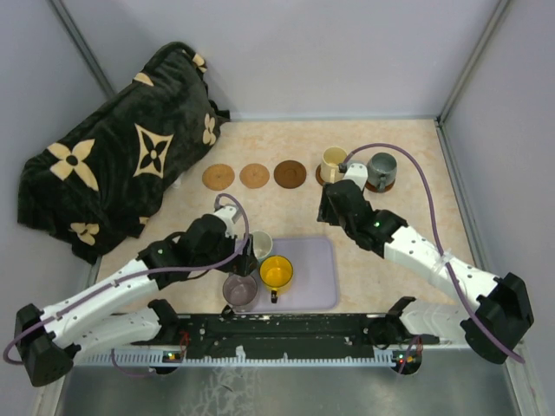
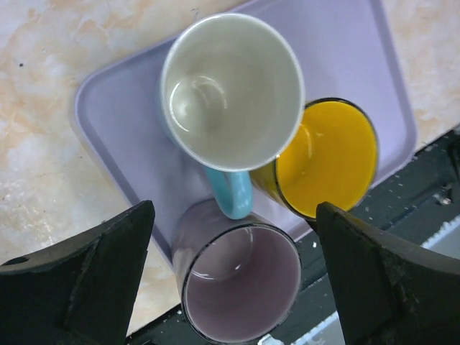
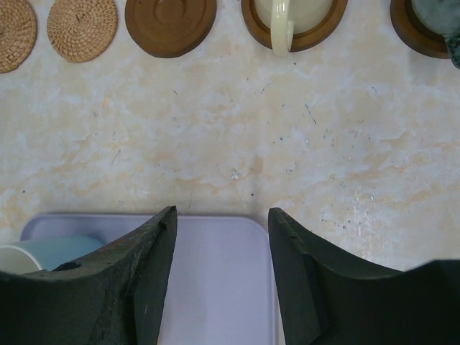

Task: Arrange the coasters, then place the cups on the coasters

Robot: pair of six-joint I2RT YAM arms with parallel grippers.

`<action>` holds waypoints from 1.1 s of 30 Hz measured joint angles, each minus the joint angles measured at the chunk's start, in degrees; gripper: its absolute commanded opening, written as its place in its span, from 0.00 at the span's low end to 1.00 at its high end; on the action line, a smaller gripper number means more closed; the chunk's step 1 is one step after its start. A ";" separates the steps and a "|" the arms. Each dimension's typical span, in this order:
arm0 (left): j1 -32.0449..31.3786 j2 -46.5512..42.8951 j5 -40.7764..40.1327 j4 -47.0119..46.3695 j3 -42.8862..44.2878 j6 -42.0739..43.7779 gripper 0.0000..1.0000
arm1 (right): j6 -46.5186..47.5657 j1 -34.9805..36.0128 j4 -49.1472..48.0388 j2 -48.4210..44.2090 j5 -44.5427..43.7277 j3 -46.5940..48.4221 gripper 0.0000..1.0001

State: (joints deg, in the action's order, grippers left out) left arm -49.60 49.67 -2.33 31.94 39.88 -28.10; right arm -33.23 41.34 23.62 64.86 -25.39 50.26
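The left end effector [image 2: 233, 215], wide open and empty, is poised over the white mug [image 2: 230, 90] on the lavender tray [image 2: 122, 144], seemingly for pickup. Three coasters [image 1: 255, 175] lie bare; the cream mug [image 1: 333, 161] and grey-green mug [image 1: 381, 168] are seated on theirs. The right end effector [image 3: 221, 212] is half-open, empty.

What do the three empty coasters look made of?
The far-left coaster and the tan coaster beside it look woven, rattan or straw: coiled braid texture, matte. The dark brown coaster seems smooth wood, maybe plastic: concentric grooves, dull finish.
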 measured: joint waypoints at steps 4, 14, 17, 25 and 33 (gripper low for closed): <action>-0.90 4.04 -3.65 0.26 0.00 -1.62 0.96 | 0.00 0.00 0.04 -0.11 0.00 -0.02 0.54; -0.92 8.63 -7.74 -0.76 0.00 -2.91 0.77 | -0.28 0.00 0.61 -1.14 0.00 -0.02 0.55; -0.94 10.19 -7.39 -1.55 0.00 -2.93 0.72 | -0.55 0.00 0.79 -1.14 0.02 -0.04 0.55; -0.94 12.41 -4.61 -3.89 0.00 -2.10 0.49 | -1.51 0.00 0.94 -1.14 0.35 -0.04 0.56; -0.92 14.10 -1.03 -8.92 -1.49 -1.95 0.00 | -1.95 0.00 1.38 -1.62 0.94 -1.16 0.56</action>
State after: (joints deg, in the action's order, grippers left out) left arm -50.52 63.77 -3.36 23.03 38.39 -30.04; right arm -35.18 41.34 24.99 63.24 -24.45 49.10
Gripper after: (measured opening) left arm 0.071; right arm 0.563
